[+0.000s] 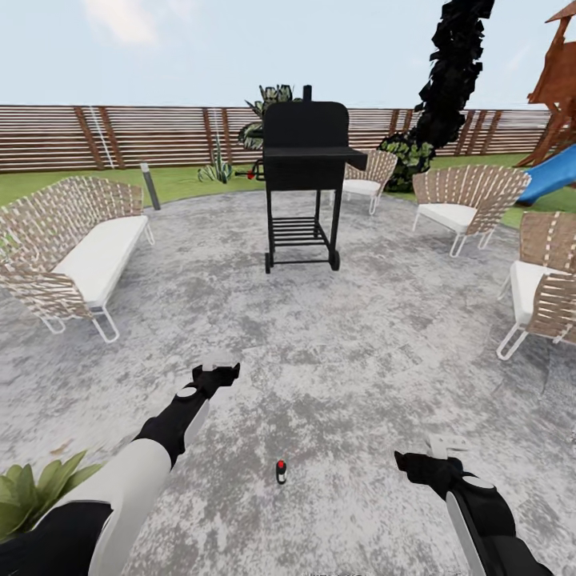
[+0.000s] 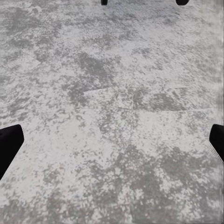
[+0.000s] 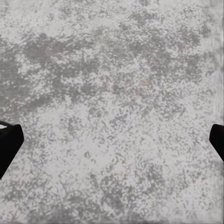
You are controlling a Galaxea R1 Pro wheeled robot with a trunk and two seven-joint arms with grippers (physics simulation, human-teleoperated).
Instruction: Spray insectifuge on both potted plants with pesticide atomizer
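grey mottled patio (image 1: 336,336), garden. pesticide atomizer (image 1: 281,471) upright on paving, between both arms, nearer left tool than right tool. both tools spread apart, empty.

a black grill (image 1: 304,172) stands on wheels near the far edge of the grey mottled patio. a woven sofa with a white cushion (image 1: 76,244) sits at the left, woven chairs (image 1: 460,204) at the right. a blue slide (image 1: 552,172) lies beyond them, a dark shrub (image 1: 452,72) behind the grill.
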